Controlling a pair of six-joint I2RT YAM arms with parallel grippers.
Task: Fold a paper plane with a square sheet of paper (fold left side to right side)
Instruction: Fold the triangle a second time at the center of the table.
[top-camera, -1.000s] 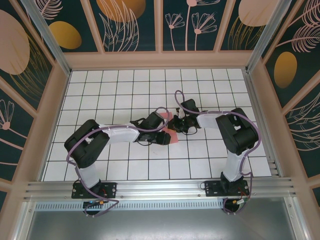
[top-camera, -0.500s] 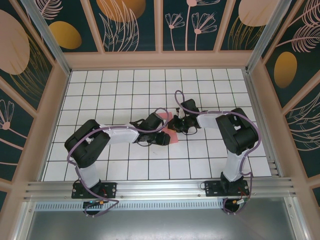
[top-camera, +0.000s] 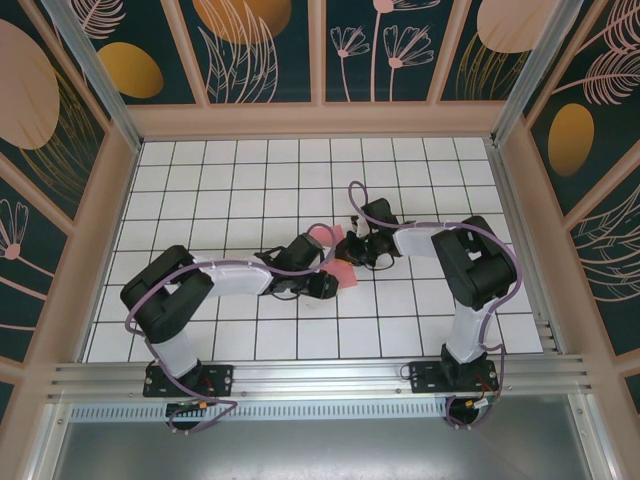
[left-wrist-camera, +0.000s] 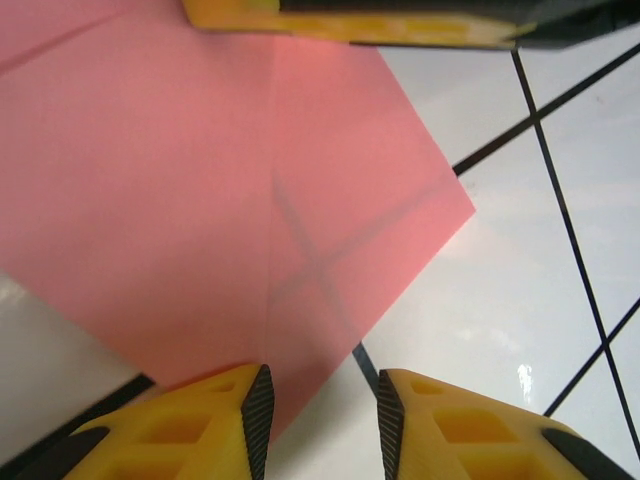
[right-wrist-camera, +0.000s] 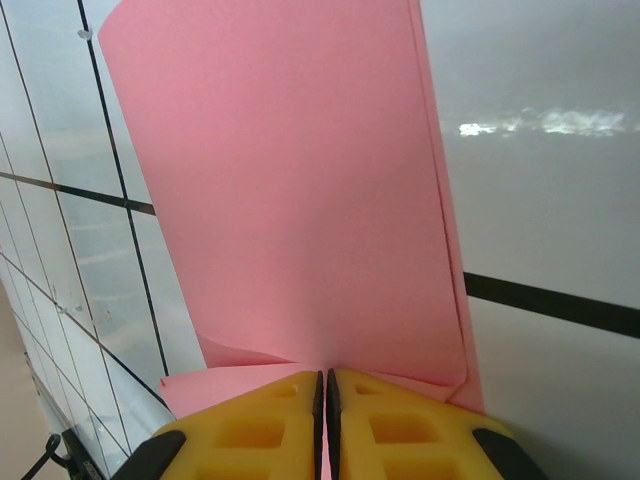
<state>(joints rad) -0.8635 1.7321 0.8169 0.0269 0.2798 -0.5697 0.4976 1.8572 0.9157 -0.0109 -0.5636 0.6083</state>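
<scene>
On the desk (top-camera: 250, 190), the jaws of the right gripper (right-wrist-camera: 325, 385) pinched the square sheet of paper (right-wrist-camera: 290, 200). Those of the left gripper (left-wrist-camera: 320, 400) stood narrowly apart at its edge. A tug from either could skew the crease.

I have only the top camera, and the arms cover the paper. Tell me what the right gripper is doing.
Observer: In its wrist view the right gripper is shut, pinching the paper at one edge.
Operator: Now report the left one.
Observer: The left gripper is open at a corner of the paper and clamps nothing.
Operator: Describe the paper at the pinch.
Observer: In the right wrist view, two layers show along the edge beside the pinch, and the upper layer curves away from the gripper.
</scene>
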